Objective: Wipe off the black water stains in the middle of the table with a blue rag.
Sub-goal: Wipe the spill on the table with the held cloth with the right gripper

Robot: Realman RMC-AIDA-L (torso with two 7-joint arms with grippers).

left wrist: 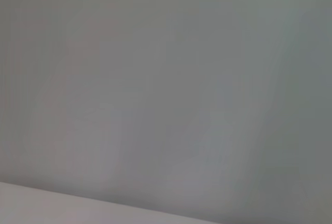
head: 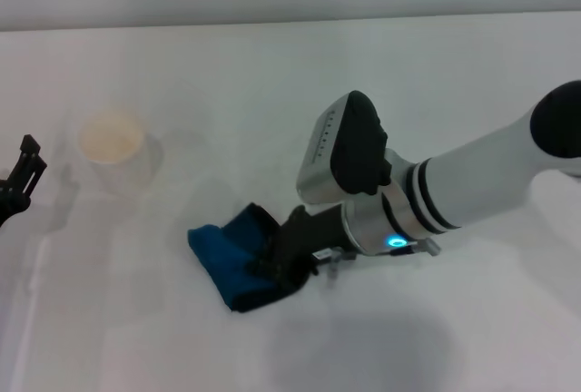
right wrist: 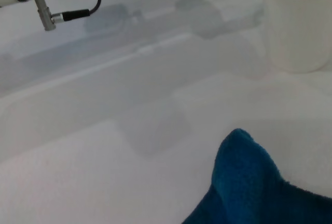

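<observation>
Right gripper: the right gripper (head: 272,260) sits low over the middle of the counter (head: 272,74), its arm reaching in from about two o'clock; the jaws are clamped on the blue rag, most likely so the cloth can be dragged flat across the surface.
Blue rag: the blue rag (head: 227,256) lies pressed on the counter near the centre, bunched at the gripper's end and spread out toward nine o'clock; the right wrist view shows a raised fold of it (right wrist: 244,182) on bare white surface.
Black water stains: no dark blotch shows in any view; I judge it is either under the rag or already wiped away, and cannot tell which.
Cup: a translucent white cup (head: 115,149) stands upright at about ten o'clock from the rag, well apart from it, seemingly out of the wiping path.
Left gripper: the left gripper (head: 20,179) is at the far nine o'clock edge, well apart from the work and idle; its jaws are apart, and its wrist view shows only a plain grey surface.
Step in hand: probably the wipe itself, with the cloth held down on the stain's spot.
</observation>
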